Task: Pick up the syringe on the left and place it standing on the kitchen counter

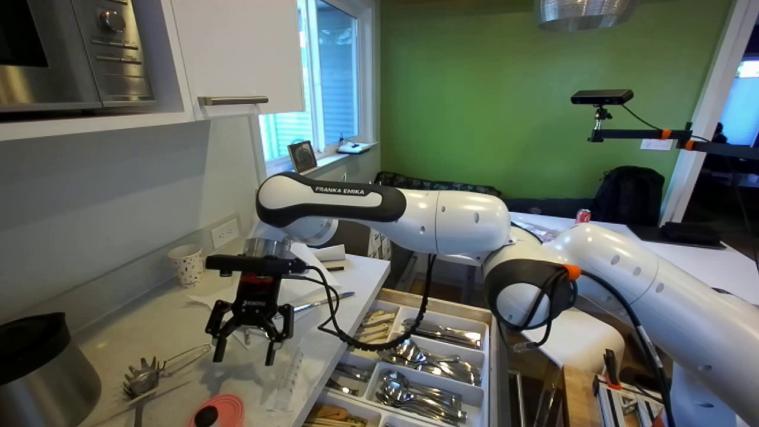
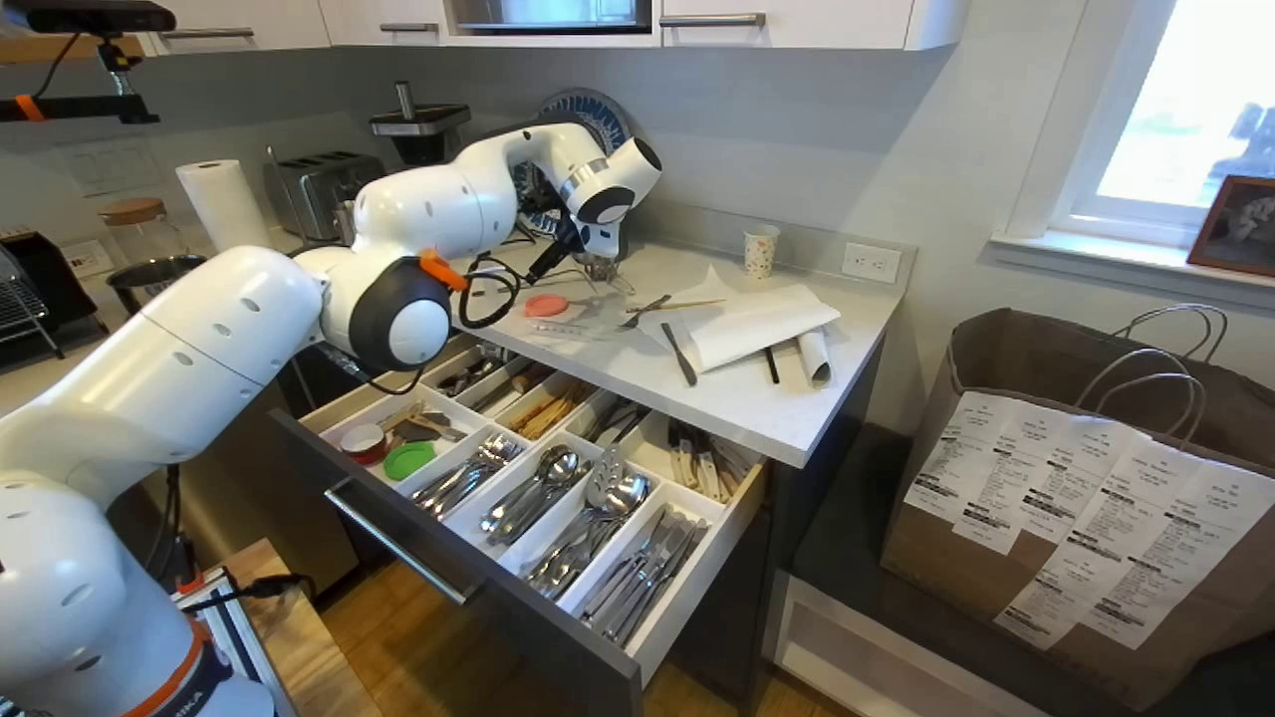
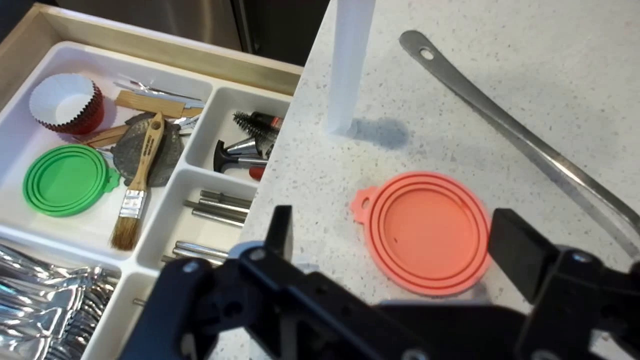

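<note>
A pale tabletop (image 3: 565, 60) borders an open drawer (image 2: 573, 647). The fingers (image 3: 520, 252) are spread wide above the tabletop. In the wrist view, a translucent syringe (image 3: 347, 70) stands near the coral lid (image 3: 430, 237), top out of frame.

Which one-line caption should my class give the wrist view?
Open gripper above the kitchen counter, framing a coral disc near an open drawer.

I'm in a kitchen: toaster (image 2: 324, 189), paper towel roll (image 2: 221, 204) and wall cupboards (image 2: 812, 28), with a cutlery drawer (image 2: 518, 619) open below the counter (image 2: 737, 403).
</note>
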`<state>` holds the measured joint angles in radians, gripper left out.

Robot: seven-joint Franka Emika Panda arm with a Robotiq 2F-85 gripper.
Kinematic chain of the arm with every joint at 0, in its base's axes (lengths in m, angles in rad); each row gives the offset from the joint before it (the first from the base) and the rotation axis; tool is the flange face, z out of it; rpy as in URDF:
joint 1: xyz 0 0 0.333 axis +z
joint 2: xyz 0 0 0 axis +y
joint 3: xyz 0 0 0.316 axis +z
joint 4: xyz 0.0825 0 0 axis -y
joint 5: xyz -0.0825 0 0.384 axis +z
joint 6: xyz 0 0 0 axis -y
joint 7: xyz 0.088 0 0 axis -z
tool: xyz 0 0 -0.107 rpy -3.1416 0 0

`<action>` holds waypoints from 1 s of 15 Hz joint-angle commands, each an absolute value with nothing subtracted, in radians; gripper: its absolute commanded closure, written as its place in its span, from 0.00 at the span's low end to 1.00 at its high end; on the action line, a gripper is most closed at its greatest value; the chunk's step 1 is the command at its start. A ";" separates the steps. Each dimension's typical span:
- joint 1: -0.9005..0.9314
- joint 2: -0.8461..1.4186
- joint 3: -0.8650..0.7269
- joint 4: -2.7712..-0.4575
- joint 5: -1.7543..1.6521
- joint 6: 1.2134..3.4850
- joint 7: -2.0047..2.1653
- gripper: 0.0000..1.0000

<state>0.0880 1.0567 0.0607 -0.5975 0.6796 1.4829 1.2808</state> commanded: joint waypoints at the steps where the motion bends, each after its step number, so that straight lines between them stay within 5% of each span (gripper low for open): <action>1: 0.109 1.024 0.013 -0.627 0.619 1.507 1.239 0.00; 15: 0.342 0.715 -0.170 -0.775 0.258 1.503 1.073 0.00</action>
